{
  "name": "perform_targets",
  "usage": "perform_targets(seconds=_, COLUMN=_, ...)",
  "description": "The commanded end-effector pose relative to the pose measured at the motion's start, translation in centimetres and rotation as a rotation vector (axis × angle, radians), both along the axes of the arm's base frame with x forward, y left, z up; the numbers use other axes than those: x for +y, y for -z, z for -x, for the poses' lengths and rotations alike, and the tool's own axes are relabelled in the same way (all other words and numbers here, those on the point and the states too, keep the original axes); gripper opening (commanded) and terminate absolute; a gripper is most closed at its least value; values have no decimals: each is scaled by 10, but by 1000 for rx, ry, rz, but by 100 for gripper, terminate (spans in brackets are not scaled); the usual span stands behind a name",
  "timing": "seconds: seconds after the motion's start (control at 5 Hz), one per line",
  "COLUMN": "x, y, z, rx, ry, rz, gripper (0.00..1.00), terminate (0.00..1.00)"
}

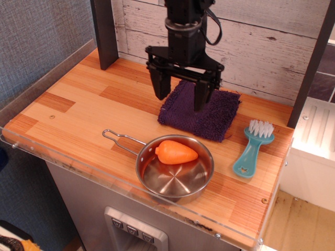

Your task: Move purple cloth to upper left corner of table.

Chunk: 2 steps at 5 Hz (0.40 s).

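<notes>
Gripper: black, two-fingered, jaws spread wide, grasping nothing; it hangs over the near-left part of the purple cloth, and whether the fingertips touch the pile cannot be told.

Purple cloth: dark, fuzzy terry towel, roughly square, lying flat beneath and to the right of the gripper, toward the back right of the table. One corner reaches behind the left finger.

Table: butcher-block top of light and orange-brown strips with a clear acrylic rim. Its upper left corner lies well to the left of the gripper, next to a dark upright post.

Steel pan: in front of the gripper, near the cloth's front edge, long wire handle pointing left. It holds an orange toy carrot.

Teal scrub brush: front right of the gripper, white bristles at the far end, just beside the cloth's right corner.

Progress: judged early. Cloth not yet gripped or lifted; grasp, carry leftward and release all remain.
</notes>
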State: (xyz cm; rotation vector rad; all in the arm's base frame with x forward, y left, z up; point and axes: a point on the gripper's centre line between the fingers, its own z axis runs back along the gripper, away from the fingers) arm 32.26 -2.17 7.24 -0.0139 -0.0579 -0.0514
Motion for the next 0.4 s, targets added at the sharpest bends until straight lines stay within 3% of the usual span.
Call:
perform_targets(seconds=0.0, x=6, y=9, z=-21, rx=-70, ry=-11, rz=-11, gripper=100, terminate=0)
perform_targets(seconds=0.2, x=3, y=16, z=-33, rx=-99, ry=-10, rz=-13, gripper=100, terminate=0)
